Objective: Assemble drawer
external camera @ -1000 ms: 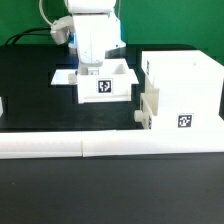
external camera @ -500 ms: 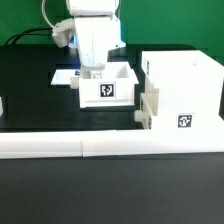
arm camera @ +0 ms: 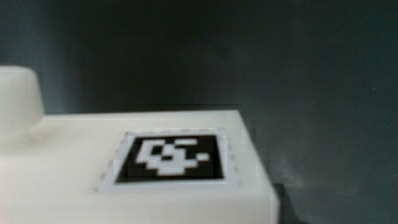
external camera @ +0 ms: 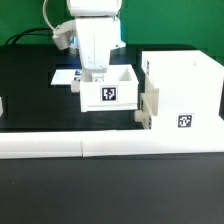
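Observation:
A small white open drawer box with a black-and-white tag on its front is held up above the black table, left of the bigger white drawer housing. My gripper reaches down from above onto the box's back-left wall and looks shut on it. The fingertips are hidden by the box. The box's right side is close to the housing's side brackets. The wrist view shows the box's white face and its tag very near; no fingertips show there.
The marker board lies behind the box at the exterior view's left. A long white rail runs along the table's front. A white piece shows at the left edge. Cables hang behind the arm.
The gripper and the small drawer box have moved together a little toward the exterior view's right, closer to the housing.

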You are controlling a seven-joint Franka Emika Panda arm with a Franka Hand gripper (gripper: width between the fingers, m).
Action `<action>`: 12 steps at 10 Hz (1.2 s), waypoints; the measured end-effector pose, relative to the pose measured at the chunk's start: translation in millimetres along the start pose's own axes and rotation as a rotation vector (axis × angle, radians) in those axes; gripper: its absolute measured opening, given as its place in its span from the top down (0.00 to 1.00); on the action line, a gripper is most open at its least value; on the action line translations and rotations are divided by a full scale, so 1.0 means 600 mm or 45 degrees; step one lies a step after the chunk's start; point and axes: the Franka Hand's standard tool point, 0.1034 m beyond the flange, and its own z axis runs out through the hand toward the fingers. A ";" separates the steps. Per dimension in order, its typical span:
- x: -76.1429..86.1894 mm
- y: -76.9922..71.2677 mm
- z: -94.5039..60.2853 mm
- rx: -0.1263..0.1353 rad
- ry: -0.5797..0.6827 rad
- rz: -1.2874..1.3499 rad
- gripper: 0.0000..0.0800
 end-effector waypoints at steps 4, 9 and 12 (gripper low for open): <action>0.011 0.010 0.002 -0.057 0.008 0.019 0.95; 0.030 0.007 0.008 -0.046 0.013 0.028 0.95; 0.037 0.007 0.008 -0.042 0.012 0.037 0.95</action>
